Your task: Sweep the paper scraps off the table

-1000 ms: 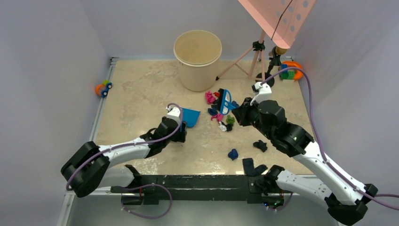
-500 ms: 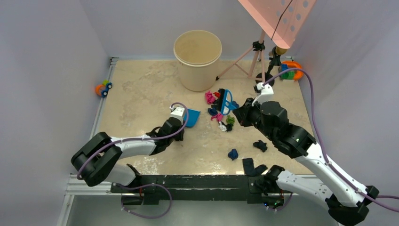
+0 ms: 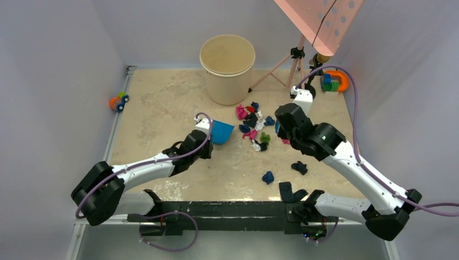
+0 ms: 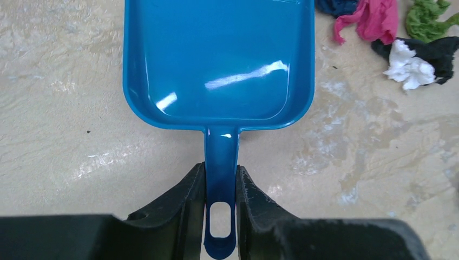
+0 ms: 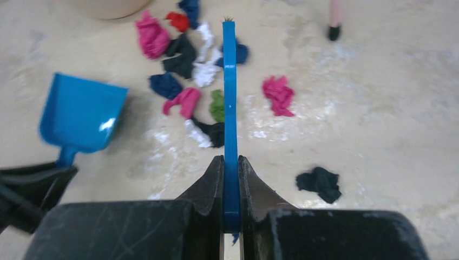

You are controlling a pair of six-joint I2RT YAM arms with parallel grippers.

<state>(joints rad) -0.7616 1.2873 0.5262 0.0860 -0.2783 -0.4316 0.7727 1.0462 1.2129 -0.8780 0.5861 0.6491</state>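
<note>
- Although a few lie apart, most of the paper scraps (image 3: 253, 125) sit in a loose cluster near the middle of the table (image 3: 157, 108), just in front of a tan bucket (image 3: 227, 69); pink, dark blue, black, white, green and red wads show among them.
- Nearer the front edge, one dark blue wad (image 3: 268, 177) and one black wad (image 3: 299, 167) lie on their own, well apart from the cluster.
- Just left of the cluster is a blue dustpan (image 4: 219, 59), its open mouth turned toward the wads and nothing inside it.
- From behind the pan, the left gripper (image 4: 220, 173) pinches the dustpan's narrow handle, a finger pressed against each side.
- On the right, the right gripper (image 5: 231, 162) is clamped on a thin blue brush (image 5: 229, 97), seen edge-on and reaching out over the cluster; a pink wad (image 5: 279, 95) lies just to its right.
- Farther out, an orange-and-blue toy car (image 3: 119, 101) rests at the table's left edge.
- Coloured blocks with an orange ring (image 3: 333, 81) sit in the far right corner, beside a pink tripod stand (image 3: 295, 65).
</note>
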